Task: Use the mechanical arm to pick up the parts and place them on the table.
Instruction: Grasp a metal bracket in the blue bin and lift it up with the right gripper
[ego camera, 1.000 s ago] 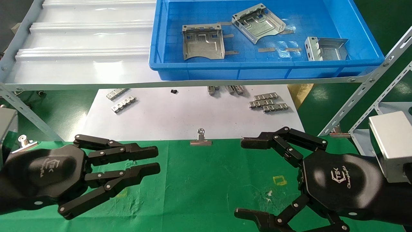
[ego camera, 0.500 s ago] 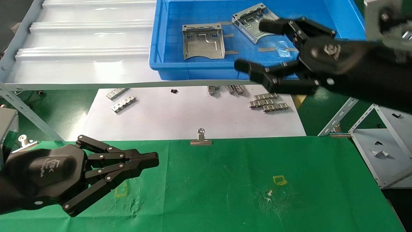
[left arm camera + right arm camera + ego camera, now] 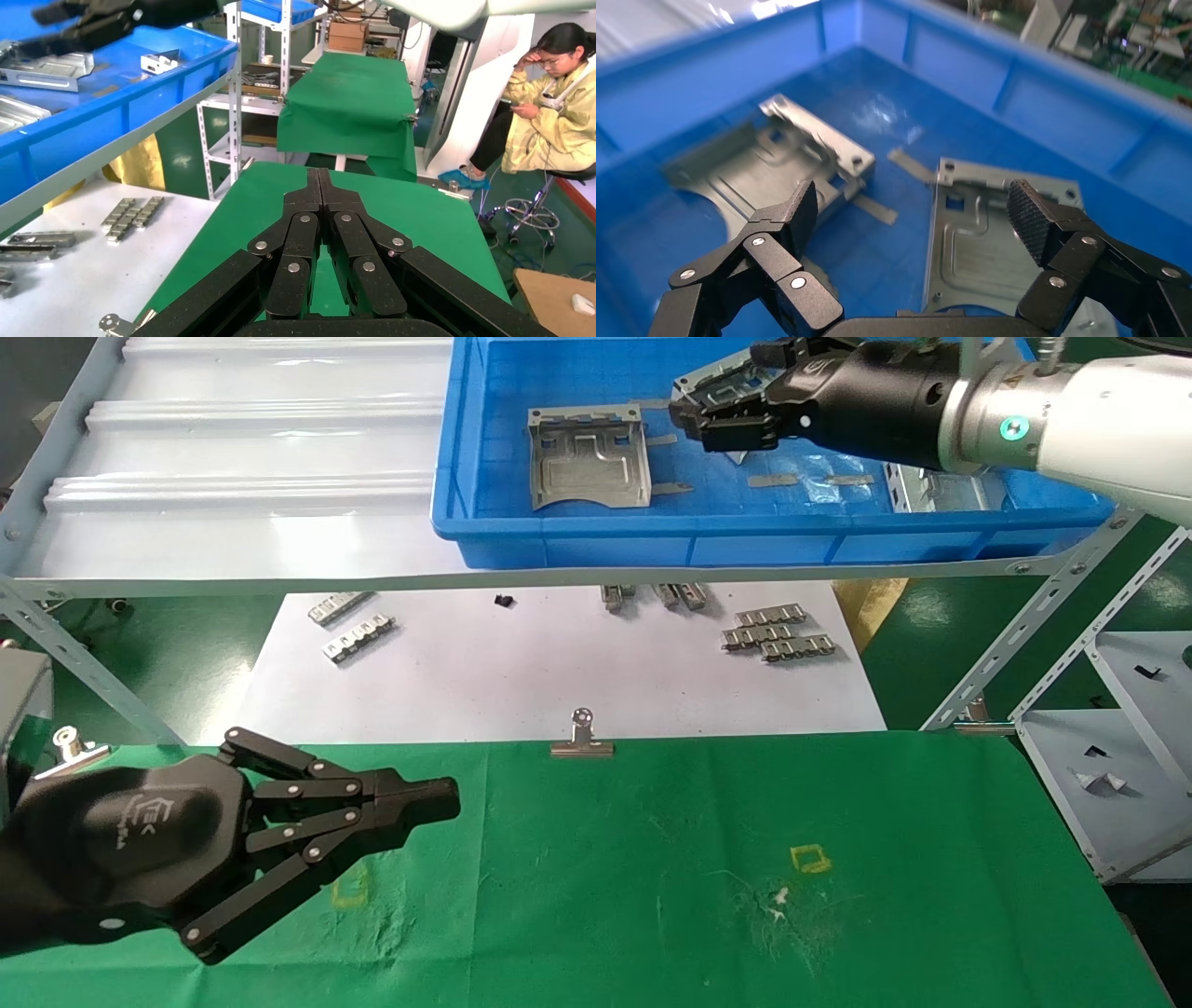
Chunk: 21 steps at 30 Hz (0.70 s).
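Hovering over the blue bin (image 3: pixel 484 537) on the shelf, our right gripper (image 3: pixel 722 416) has its jaws spread, nothing held, above two stamped plates (image 3: pixel 979 242) lying flat inside. A third plate (image 3: pixel 936 491) sits just beside the arm. Our left gripper (image 3: pixel 438 800) is parked over the green bench (image 3: pixel 652 877), jaws clenched together, empty.

Colours noted
Blue bin (image 3: pixel 596 537); shiny grey parts (image 3: pixel 587 458); green table (image 3: pixel 652 877), yellow square marks (image 3: pixel 808 859); white sheet (image 3: pixel 521 663).
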{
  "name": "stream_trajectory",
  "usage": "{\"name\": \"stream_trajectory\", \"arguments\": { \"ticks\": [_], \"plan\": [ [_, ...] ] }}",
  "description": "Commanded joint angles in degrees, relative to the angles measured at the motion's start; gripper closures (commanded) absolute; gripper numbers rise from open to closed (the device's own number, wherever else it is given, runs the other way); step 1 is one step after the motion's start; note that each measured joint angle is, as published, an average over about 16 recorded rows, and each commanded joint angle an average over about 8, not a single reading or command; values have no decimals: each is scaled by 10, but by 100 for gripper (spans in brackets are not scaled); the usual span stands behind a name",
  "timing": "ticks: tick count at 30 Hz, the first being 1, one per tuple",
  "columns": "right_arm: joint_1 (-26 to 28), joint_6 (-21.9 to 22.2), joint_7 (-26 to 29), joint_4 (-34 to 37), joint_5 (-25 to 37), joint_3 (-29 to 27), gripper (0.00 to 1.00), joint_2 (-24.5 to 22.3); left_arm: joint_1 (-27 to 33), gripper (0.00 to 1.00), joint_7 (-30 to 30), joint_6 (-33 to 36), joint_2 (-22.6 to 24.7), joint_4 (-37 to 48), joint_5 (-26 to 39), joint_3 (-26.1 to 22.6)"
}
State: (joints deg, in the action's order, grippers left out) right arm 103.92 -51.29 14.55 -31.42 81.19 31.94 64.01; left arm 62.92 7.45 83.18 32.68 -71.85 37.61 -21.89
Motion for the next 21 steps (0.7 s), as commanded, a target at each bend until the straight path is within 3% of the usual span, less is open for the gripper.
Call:
{"name": "stream_trajectory", "arguments": {
  "ticks": [1,6,7,21],
  "plan": [
    [26,7,0,49,28,18,100,25,0,65,0,0,0,0,0,0],
    [61,23,-16,133,50,32,100,64,0,4,0,0,0,0,0,0],
    [66,27,-19,148,52,33,100,70,0,0,0,0,0,0,0,0],
    [96,88,-36,259,43,24,100,121,0,0,0,0,0,0,0,0]
  ]
}}
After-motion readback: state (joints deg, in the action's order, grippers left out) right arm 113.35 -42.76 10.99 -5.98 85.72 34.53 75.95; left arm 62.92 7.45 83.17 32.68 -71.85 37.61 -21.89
